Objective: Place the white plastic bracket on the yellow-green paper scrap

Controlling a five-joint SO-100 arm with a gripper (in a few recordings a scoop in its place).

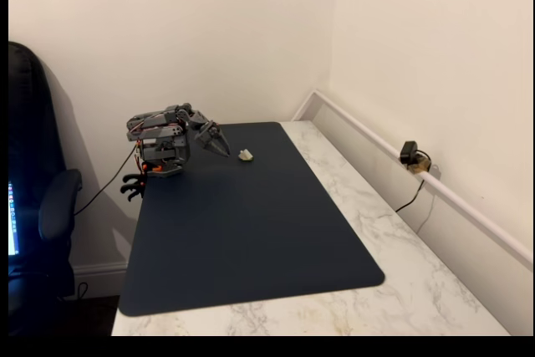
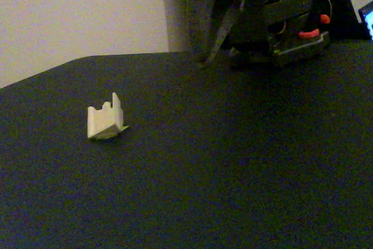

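One bracket (image 1: pixel 246 155) beside tool (image 1: pixel 224 149)

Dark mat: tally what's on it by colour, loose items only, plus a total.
White: 1, the plastic bracket, apart from the hand.
Yellow-green: 1, a paper scrap peeking out from under the bracket's edge.
Total: 2 loose items on the mat.

white plastic bracket (image 2: pixel 105 120) seen on the dark mat (image 2: pixel 233 173), a yellow-green paper scrap (image 2: pixel 120 129) edge glimpsed beneath it, gripper (image 2: pixel 205 56) held apart behind, tips closed, pale wall (image 2: pixel 76 10) behind
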